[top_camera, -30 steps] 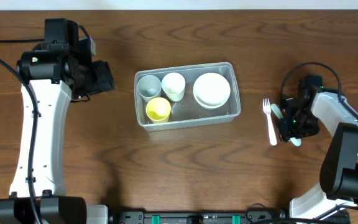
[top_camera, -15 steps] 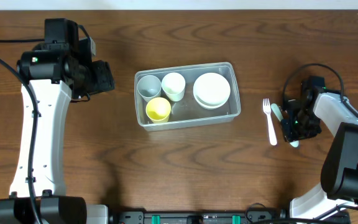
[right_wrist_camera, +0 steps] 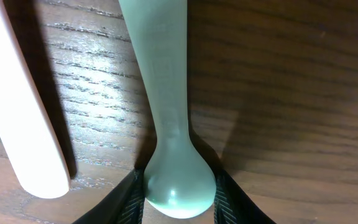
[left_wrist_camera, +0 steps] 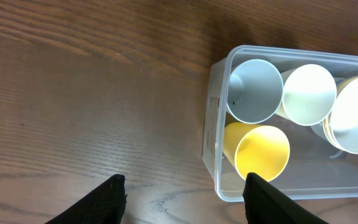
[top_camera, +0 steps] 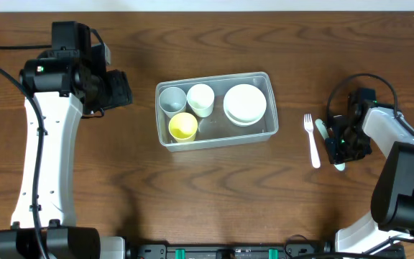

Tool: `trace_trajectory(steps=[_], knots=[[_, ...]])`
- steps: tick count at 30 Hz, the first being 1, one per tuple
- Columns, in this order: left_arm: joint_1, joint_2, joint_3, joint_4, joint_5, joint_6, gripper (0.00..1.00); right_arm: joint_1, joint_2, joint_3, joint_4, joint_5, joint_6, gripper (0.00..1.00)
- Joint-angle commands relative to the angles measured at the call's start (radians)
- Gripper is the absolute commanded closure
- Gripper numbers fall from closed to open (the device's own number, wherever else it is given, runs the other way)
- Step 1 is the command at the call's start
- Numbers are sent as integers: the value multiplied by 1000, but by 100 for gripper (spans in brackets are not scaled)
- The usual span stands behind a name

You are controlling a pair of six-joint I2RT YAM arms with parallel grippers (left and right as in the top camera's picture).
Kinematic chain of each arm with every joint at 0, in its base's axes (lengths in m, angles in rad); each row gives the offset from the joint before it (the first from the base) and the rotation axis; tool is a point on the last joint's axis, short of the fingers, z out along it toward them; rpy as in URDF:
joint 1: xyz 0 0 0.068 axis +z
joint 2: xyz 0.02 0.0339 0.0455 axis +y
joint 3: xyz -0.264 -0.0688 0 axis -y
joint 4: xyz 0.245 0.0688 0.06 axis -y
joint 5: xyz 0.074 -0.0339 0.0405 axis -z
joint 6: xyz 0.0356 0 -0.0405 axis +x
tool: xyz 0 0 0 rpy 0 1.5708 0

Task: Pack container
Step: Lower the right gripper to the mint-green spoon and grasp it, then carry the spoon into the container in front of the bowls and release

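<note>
The clear plastic container (top_camera: 213, 76) sits mid-table and holds a grey-blue cup (top_camera: 172, 99), a white cup (top_camera: 200, 98), a yellow cup (top_camera: 183, 126) and stacked white bowls (top_camera: 245, 103). My left gripper (left_wrist_camera: 185, 183) is open and empty above the table, at the container's left end (left_wrist_camera: 211, 155). At the right, a mint-green spoon (right_wrist_camera: 163, 74) lies on the table beside a white fork (top_camera: 312, 141). My right gripper (right_wrist_camera: 179, 186) is down at the table with both fingers pressed against the spoon's bowl end; in the overhead view that end sticks out below the gripper (top_camera: 338, 152).
The white fork's handle (right_wrist_camera: 23, 112) lies just left of the spoon, close to my right fingers. Bare wooden table surrounds the container. The left arm (top_camera: 42, 144) stands along the left side.
My right gripper has just closed on the spoon. The left arm and the container's contents have not moved.
</note>
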Motion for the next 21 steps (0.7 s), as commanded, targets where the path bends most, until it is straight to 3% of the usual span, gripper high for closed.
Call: trace_trajectory(steps=[1, 3, 8, 17, 21], knots=[[3, 3, -4, -5, -8, -1, 38, -12, 47, -36, 48, 16, 69, 86], [3, 3, -4, -5, -9, -1, 38, -10, 46, -30, 69, 16, 122, 99], [3, 3, -4, -5, -8, -1, 38, 12, 44, 86, 28, 16, 251, 99], [3, 3, -4, -5, -8, -1, 38, 173, -21, 518, -201, 16, 249, 99], [3, 3, -4, -5, -8, -1, 38, 316, -47, 690, -215, -12, 148, 99]])
